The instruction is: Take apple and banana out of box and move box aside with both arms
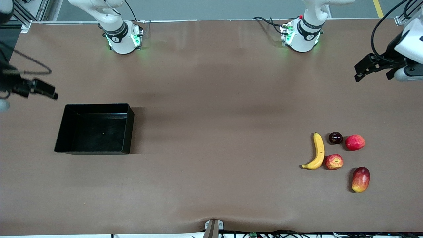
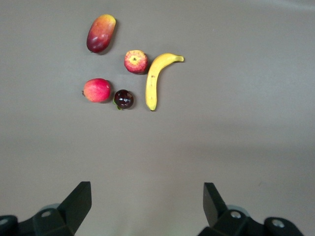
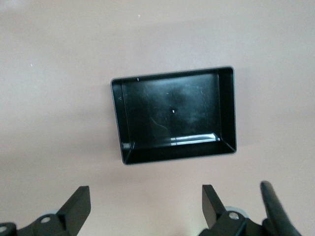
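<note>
Box [image 1: 61,132]: sitting empty, toward the right arm's end.
Apple [image 1: 333,162], banana [image 1: 316,152]: already lying out — well apart from the box.
Left gripper [image 2: 146,202]: hanging wide open, over the table near the fruit.
Right gripper [image 3: 145,206]: hanging wide open high over the table near the box — each should be taking one short wall, lifting level.

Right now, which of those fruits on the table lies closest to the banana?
The apple, red streaked with yellow, lies right beside the banana. The dark plum, the plain red fruit and the mango all sit farther from it.
</note>
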Controlling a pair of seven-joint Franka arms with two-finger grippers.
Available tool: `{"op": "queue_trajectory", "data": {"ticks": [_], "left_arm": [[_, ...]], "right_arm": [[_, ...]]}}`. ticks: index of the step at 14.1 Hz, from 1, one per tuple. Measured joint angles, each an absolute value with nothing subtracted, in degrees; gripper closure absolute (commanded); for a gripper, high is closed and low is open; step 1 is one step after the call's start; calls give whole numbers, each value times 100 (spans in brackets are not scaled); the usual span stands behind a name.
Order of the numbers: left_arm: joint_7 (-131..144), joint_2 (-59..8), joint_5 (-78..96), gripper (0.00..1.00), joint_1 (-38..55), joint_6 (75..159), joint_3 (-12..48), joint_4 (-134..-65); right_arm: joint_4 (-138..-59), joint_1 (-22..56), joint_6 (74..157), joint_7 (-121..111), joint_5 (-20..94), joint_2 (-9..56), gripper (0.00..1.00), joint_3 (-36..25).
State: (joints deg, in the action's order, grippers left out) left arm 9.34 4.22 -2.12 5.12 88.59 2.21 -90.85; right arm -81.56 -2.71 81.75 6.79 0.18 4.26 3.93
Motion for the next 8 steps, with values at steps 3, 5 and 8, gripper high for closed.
{"op": "queue_trajectory", "data": {"ticks": [3,5,8], "left_arm": [[942,423,-212,0,505,8866,232,-9084],[942,420,-212,0,497,8876,214,-9064],[942,417,-212,0,480,8881,200,-8981]], "right_arm": [[-8787,-229,8195,505,16,-94,0,418],[-8891,-161,8330,377,-32,-142,0,420],[-8716,-193,8477,-100,-144,-84,0,359]]}}
